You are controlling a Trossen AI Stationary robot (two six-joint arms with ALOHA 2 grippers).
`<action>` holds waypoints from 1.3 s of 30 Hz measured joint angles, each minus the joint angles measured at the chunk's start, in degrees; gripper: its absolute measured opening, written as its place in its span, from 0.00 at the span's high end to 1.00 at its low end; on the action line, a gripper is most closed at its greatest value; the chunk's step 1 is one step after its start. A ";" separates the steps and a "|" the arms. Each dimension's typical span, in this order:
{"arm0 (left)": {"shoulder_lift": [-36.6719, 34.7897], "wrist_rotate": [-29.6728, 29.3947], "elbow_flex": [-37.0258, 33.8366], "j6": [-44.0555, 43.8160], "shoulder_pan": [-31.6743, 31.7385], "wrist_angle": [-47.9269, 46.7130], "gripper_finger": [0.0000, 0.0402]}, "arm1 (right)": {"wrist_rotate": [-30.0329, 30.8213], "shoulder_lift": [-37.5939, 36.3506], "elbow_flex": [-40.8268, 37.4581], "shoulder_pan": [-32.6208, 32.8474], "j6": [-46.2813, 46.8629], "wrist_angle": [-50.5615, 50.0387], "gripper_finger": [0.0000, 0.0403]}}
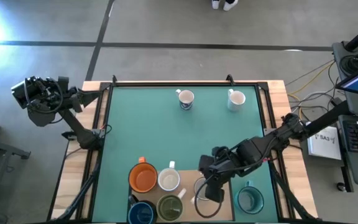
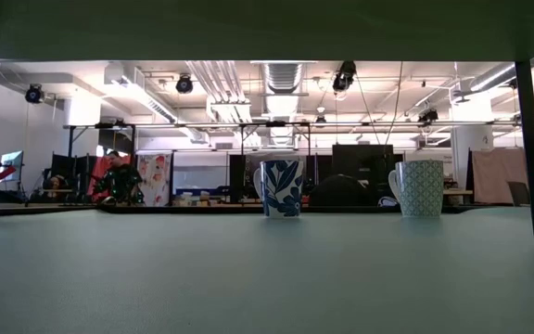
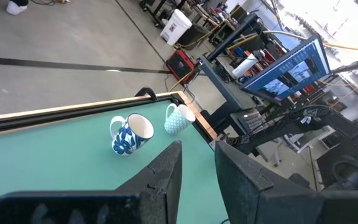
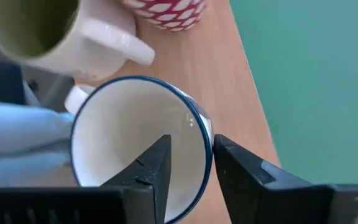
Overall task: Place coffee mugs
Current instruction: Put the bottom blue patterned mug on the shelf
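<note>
White blue-rimmed mug (image 4: 138,149) wall sits between right end effector (image 4: 189,163) fingers, slightly parted; left end effector (image 3: 197,163) off-table, narrow gap.

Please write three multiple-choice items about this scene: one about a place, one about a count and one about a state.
1. Where is the right pincer?
A. Over the blue-rimmed mug at the near side.
B. Over the mugs at the far side.
C. Beside the table.

2. How many mugs stand at the far side of the green mat?
A. One.
B. Two.
C. Four.

3. How does the leaf-patterned mug stand?
A. Upright.
B. On its side.
C. Upside down.

Answers:
1 A: its fingers straddle that mug's rim, one inside and one outside.
2 B: only the leaf-patterned mug and the white patterned mug stand there.
3 A: the low view shows its mouth facing up.
</note>
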 joint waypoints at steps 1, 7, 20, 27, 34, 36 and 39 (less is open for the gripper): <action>0.00 0.00 0.00 0.00 0.01 0.00 0.80 | -0.09 0.00 0.54 0.02 2.20 -0.54 0.72; 0.00 0.02 0.00 1.08 -0.01 0.00 0.80 | -0.10 -0.09 2.08 0.44 19.00 -4.96 0.71; 0.00 0.13 0.00 2.71 0.01 -0.09 0.80 | -0.68 1.90 1.83 2.90 24.68 -6.80 0.76; 0.01 0.12 0.00 2.82 0.00 -0.01 0.80 | -0.94 2.73 1.79 2.91 20.90 -6.79 0.77; 0.02 0.11 0.00 2.80 -0.01 0.02 0.80 | -0.94 2.78 1.79 2.91 18.07 -6.38 0.77; 0.00 0.11 0.00 2.75 -0.01 0.02 0.80 | -0.99 2.80 1.79 2.91 17.45 -6.24 0.77; 0.02 0.09 0.00 2.62 0.00 0.04 0.80 | -1.00 2.80 1.79 2.91 17.23 -6.14 0.77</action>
